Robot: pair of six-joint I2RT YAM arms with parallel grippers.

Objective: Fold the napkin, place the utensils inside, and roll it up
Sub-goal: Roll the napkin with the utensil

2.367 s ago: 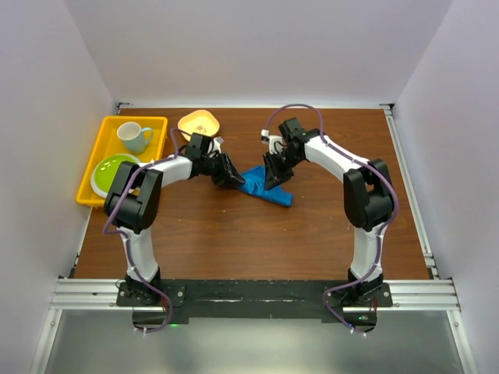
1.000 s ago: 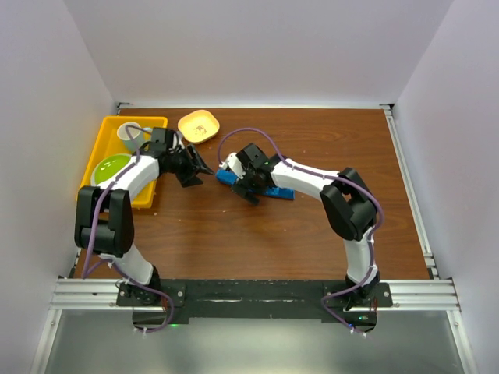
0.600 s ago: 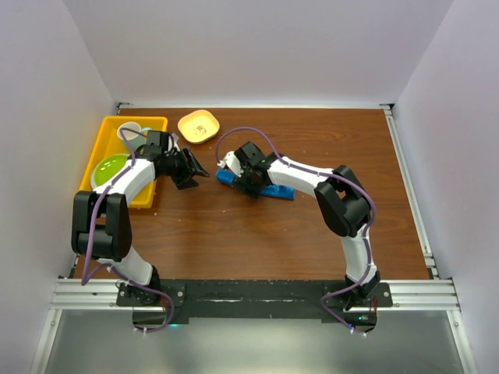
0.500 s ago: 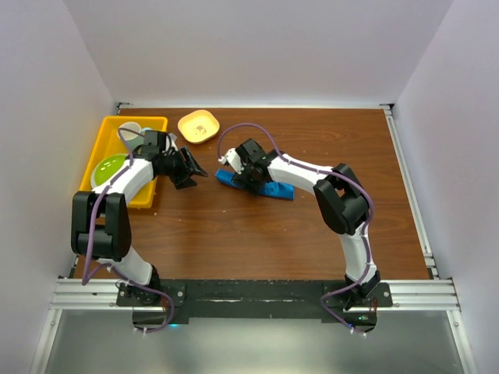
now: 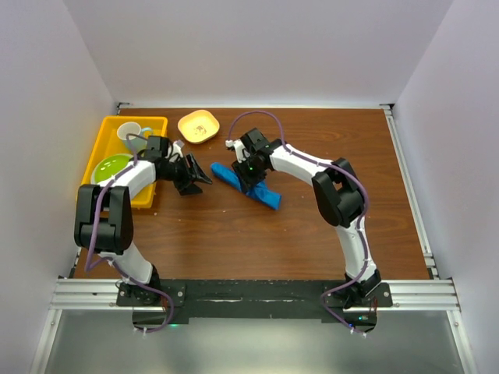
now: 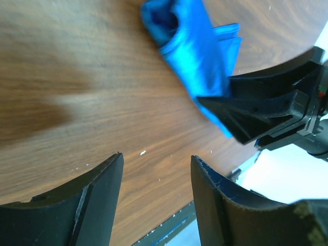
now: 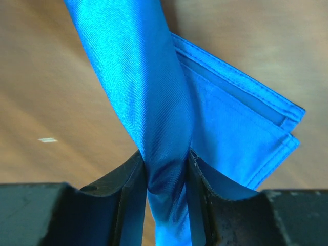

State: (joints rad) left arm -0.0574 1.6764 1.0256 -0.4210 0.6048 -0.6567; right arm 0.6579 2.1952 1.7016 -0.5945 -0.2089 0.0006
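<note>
The royal-blue napkin (image 5: 248, 185) lies rolled in a long bundle on the wooden table, slanting from upper left to lower right. My right gripper (image 5: 251, 173) is shut on the roll's middle; in the right wrist view the rolled cloth (image 7: 146, 97) is pinched between the two fingers, with a flat folded corner (image 7: 241, 138) spreading to the right. My left gripper (image 5: 201, 176) is open and empty just left of the roll's end; its view shows the roll (image 6: 197, 56) ahead with an open hollow end. The utensil is hidden.
A yellow tray (image 5: 97, 160) at the left holds a pale blue mug (image 5: 131, 137) and a green plate (image 5: 109, 170). A pale yellow bowl (image 5: 198, 126) sits behind the grippers. White walls enclose the table on three sides.
The left gripper let go of the napkin and drew back left toward the tray. The right gripper swept left rolling the cloth, and the roll now slants down to the right.
</note>
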